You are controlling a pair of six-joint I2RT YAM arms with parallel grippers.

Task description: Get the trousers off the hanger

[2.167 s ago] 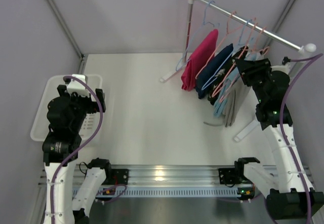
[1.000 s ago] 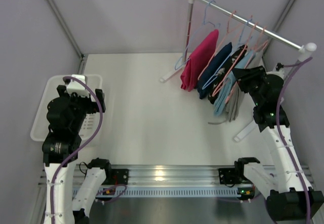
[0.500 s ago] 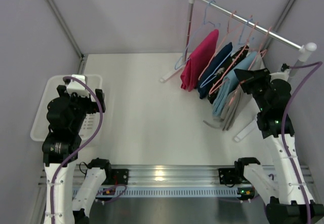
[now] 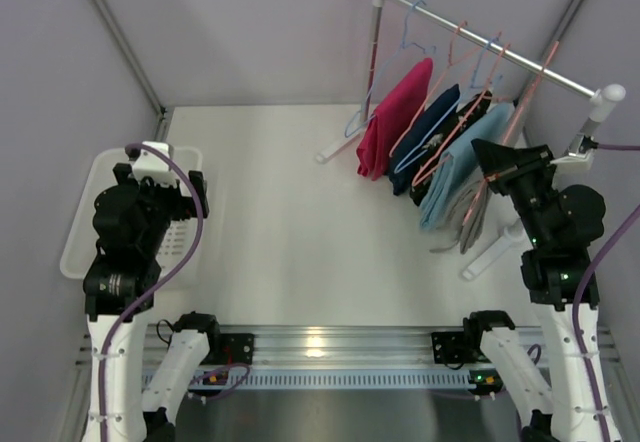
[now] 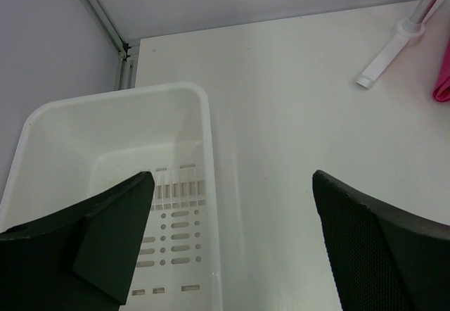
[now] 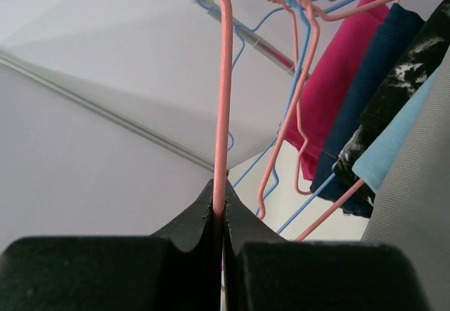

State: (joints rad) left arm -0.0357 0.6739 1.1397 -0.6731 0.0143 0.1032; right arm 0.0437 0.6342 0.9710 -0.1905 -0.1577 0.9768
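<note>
The trousers hang folded at the right end of the rack: a light grey pair (image 4: pixel 476 214) on a pink hanger (image 4: pixel 531 80) and a sky-blue pair (image 4: pixel 455 174) beside it. My right gripper (image 4: pixel 487 156) is shut on that pink hanger's wire (image 6: pixel 225 79), which runs up from between the fingertips of the right gripper (image 6: pixel 219 188). Grey cloth (image 6: pixel 415 212) and sky-blue cloth (image 6: pixel 394 149) fill the right edge of the right wrist view. My left gripper (image 5: pixel 232 179) stands open and holds nothing, hovering over the white bin (image 5: pixel 112 101) at the far left (image 4: pixel 78 234).
The rack rail (image 4: pixel 500 52) also carries a red garment (image 4: pixel 395 117), a navy one (image 4: pixel 425 134) and a black patterned one (image 4: pixel 465 112) on blue and pink hangers. The rack's white feet (image 4: pixel 492 252) rest on the table beside my right arm.
My right gripper has shut on the pink hanger and drawn it right and toward me. The left arm has barely moved.
</note>
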